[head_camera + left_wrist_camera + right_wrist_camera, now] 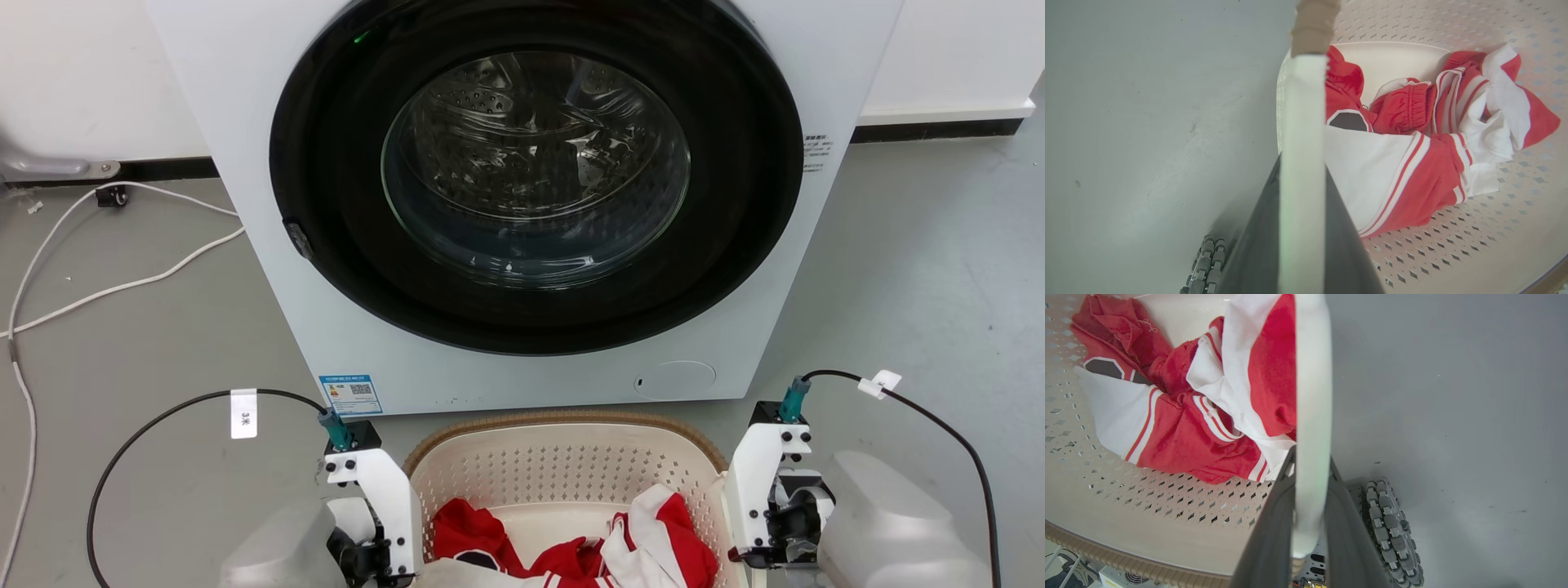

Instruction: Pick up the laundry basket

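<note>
The laundry basket [563, 469], cream with perforated walls and a brown woven-look rim, sits at the bottom middle of the head view, just in front of the washing machine. Red and white clothes [620, 547] lie inside it. My left gripper [384, 563] is at its left side and my right gripper [755, 551] at its right side. In the left wrist view, the left gripper [1302, 171] has its two dark fingers shut on the white side handle [1302, 122]. The right gripper [1310, 465] is likewise clamped on the other white handle [1312, 396].
A white front-loading washing machine [522, 196] with its round glass door stands directly behind the basket. White cables [122, 286] trail across the grey floor at the left. A roller wheel of my base [1388, 526] shows under the right handle.
</note>
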